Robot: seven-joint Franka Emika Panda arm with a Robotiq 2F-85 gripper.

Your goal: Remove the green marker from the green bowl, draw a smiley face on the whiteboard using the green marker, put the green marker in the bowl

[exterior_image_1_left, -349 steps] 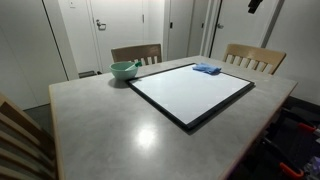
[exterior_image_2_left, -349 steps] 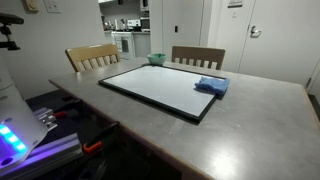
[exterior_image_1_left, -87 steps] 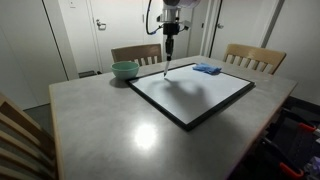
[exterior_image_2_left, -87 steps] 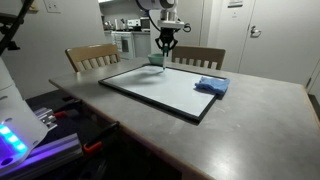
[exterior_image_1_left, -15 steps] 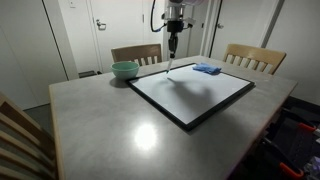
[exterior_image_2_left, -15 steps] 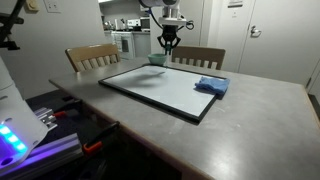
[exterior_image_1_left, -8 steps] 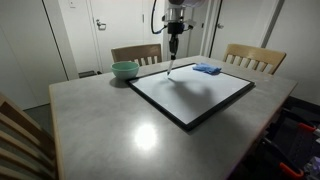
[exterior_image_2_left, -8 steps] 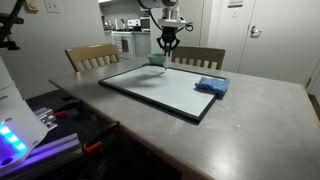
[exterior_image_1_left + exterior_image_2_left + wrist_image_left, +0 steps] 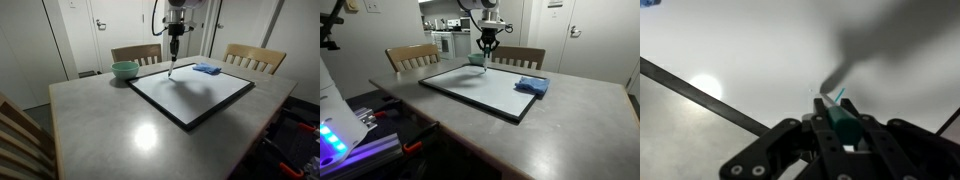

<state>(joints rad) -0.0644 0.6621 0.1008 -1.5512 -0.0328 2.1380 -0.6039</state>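
Fingers (image 9: 780, 148) clamped on green marker (image 9: 845, 118), held upright, tip down near whiteboard (image 9: 190, 92) edge on green bowl (image 9: 124, 70) side; contact unclear. Bowl on table (image 9: 100, 130) just beside whiteboard corner. Blue cloth (image 9: 207, 69) at another corner.

One whiteboard (image 9: 190, 93), one bowl (image 9: 124, 70), one marker (image 9: 843, 118), perhaps three chairs (image 9: 136, 53).

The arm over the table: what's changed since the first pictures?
The arm came into view; its fingers are shut on the green marker, tip down over the whiteboard, now holding still. The green bowl, cloth and board stayed put.
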